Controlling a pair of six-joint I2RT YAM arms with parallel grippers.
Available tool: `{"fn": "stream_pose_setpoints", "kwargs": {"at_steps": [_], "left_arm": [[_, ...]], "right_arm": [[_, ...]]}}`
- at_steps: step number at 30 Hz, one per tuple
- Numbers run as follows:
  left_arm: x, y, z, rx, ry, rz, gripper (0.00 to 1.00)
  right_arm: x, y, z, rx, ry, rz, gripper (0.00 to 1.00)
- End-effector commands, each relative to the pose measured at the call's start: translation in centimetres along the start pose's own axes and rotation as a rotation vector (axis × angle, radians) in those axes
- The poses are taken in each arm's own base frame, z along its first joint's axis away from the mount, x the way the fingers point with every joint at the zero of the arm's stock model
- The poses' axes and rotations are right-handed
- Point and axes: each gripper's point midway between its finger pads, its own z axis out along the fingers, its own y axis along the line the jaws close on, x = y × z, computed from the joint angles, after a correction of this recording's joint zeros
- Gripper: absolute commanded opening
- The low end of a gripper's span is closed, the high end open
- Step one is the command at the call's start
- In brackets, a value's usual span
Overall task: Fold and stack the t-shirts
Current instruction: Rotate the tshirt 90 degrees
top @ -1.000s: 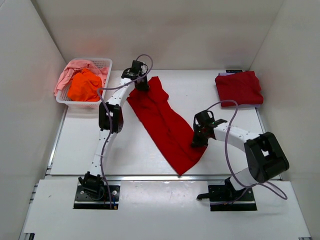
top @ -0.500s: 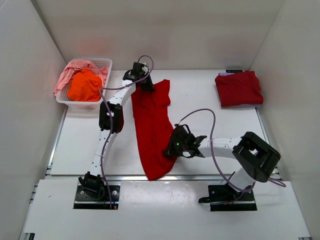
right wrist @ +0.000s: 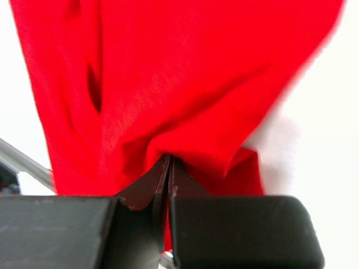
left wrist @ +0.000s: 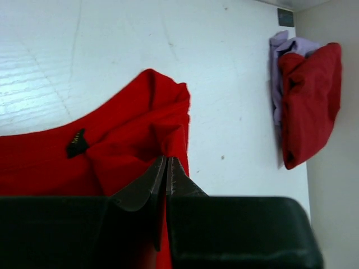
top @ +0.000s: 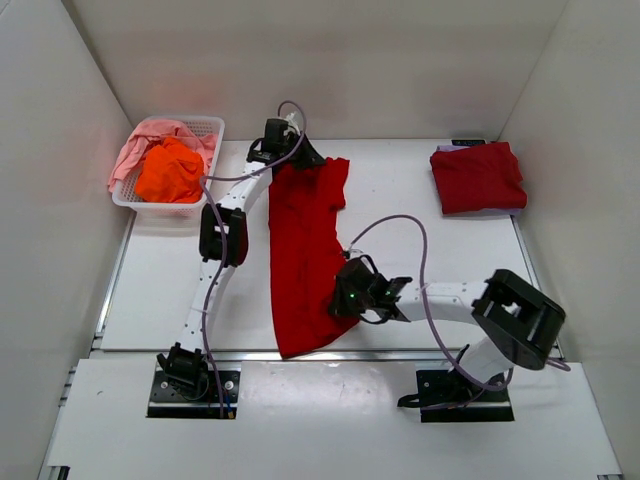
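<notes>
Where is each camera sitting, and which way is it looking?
Top: high up behind the arms, looking down on the table; it shows both arms, the basket and the red shirt.
Left wrist: on the left arm, looking past the left gripper, shut on the red shirt, across the table to the folded pile.
Right wrist: on the right arm, close up to the red shirt, with the right gripper shut on it.
Shared: all three see the red shirt; top and left wrist both see the folded pile.

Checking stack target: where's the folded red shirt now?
In the top view, the folded red shirt lies back right on the table, opposite the basket back left.
</notes>
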Motion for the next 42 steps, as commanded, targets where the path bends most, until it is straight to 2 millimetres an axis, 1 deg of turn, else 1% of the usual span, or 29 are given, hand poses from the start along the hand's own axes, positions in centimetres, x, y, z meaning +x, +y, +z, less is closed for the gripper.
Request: {"fn": "stream_pose_setpoints", "kwargs": {"at_steps": [1,2,4,5,6,7,8,9,10,11,12,13,14,16,17,21,24,25,27,28,29,30,32,33,36,38,39,41,42], "left_arm": [[-7.5,-7.6,-5.4,0.14,-0.14,0.082,0.14],[-7.4,-7.9,-5.8,0.134,-0.133,0.08,0.14],[-8.1,-9.6,-8.4,0.126,-0.119,0.114,0.14],[-8.3,-10.9,-9.5,0.121,-0.125,0.154,0.14],[-7.2,-10.0,-9.8,0.082,-0.084,0.137,0.15],[-6.4,-10.0,-10.7,0.057,-0.055,0.153,0.18],[-6.5,-11.2,-12.0,0.06,-0.06,0.175,0.17],[-4.2,-9.2,-11.8,0.022,0.001,0.163,0.19],[-2.3,-8.2,-12.7,-0.012,0.035,0.156,0.2],[-2.8,-9.9,-14.9,0.002,0.005,0.178,0.21],[-0.1,-6.9,-14.7,-0.034,0.046,0.144,0.21],[1.7,-5.7,-16.0,-0.067,0.038,0.12,0.23],[1.6,-6.3,-17.3,-0.061,0.008,0.116,0.24],[4.6,-3.5,-17.9,-0.107,0.037,0.072,0.25],[5.1,-2.5,-18.0,-0.131,0.045,0.071,0.24],[8.0,1.0,-17.4,-0.209,0.113,0.028,0.24],[8.9,0.7,-16.4,-0.205,0.108,0.027,0.24],[9.3,0.1,-15.8,-0.194,0.109,0.044,0.24],[9.5,0.0,-14.4,-0.207,0.119,0.053,0.25],[10.3,0.7,-13.4,-0.223,0.141,0.048,0.25],[10.3,0.2,-12.8,-0.213,0.151,0.056,0.25],[10.2,0.4,-12.1,-0.22,0.157,0.049,0.24],[11.0,1.7,-10.7,-0.24,0.175,0.026,0.24],[10.5,1.6,-10.4,-0.241,0.167,0.033,0.24],[11.0,3.5,-8.9,-0.287,0.186,0.013,0.24],[9.7,3.0,-8.0,-0.275,0.177,0.022,0.24],[10.6,3.9,-7.5,-0.287,0.208,0.002,0.24],[9.5,3.6,-6.5,-0.281,0.209,0.011,0.24],[10.2,4.5,-5.8,-0.297,0.23,0.005,0.24]], "right_arm": [[-1.1,-2.1,-2.3,0.078,-0.121,-0.056,0.0],[-1.0,-2.1,-2.6,0.08,-0.133,-0.067,0.0],[-1.6,-2.2,-3.7,0.081,-0.177,-0.043,0.0],[-1.8,-2.9,-4.0,0.091,-0.181,-0.027,0.0],[-1.7,-3.4,-4.1,0.107,-0.173,-0.009,0.0],[-1.6,-4.1,-4.3,0.128,-0.164,0.007,0.0],[-1.5,-4.8,-4.4,0.15,-0.157,0.008,0.0],[-1.3,-5.1,-4.4,0.159,-0.142,0.003,0.0],[-0.8,-5.5,-4.5,0.179,-0.119,-0.021,0.0],[-0.9,-6.1,-4.5,0.198,-0.111,-0.021,0.0],[-0.4,-6.3,-4.5,0.191,-0.084,-0.041,0.01],[0.0,-6.1,-4.5,0.151,-0.053,-0.061,0.0],[-0.1,-6.3,-4.4,0.146,-0.06,-0.073,0.0],[0.0,-6.1,-4.7,0.118,-0.08,-0.101,0.0],[0.1,-6.1,-4.8,0.098,-0.082,-0.1,0.0],[-0.1,-6.2,-5.3,0.085,-0.097,-0.09,0.0],[-0.6,-4.8,-6.0,0.037,-0.135,-0.104,0.0],[-0.7,-4.6,-6.0,0.024,-0.139,-0.102,0.0],[-1.2,-4.2,-6.1,0.0,-0.152,-0.095,0.0],[-1.0,-4.0,-6.1,-0.01,-0.141,-0.096,0.0],[-0.8,-3.5,-6.0,-0.027,-0.135,-0.106,0.0],[-0.7,-3.8,-5.8,-0.012,-0.124,-0.107,0.0],[0.5,-3.4,-5.5,-0.043,-0.075,-0.115,0.01],[1.1,-4.0,-5.1,-0.028,-0.052,-0.114,0.0],[3.6,-4.6,-4.4,-0.033,0.04,-0.11,0.0],[4.7,-4.9,-4.2,-0.02,0.081,-0.116,0.0],[5.2,-5.1,-4.1,-0.012,0.109,-0.111,0.0],[6.2,-5.6,-4.2,0.006,0.144,-0.103,0.01],[6.9,-6.0,-4.2,0.02,0.162,-0.1,0.0]]}}
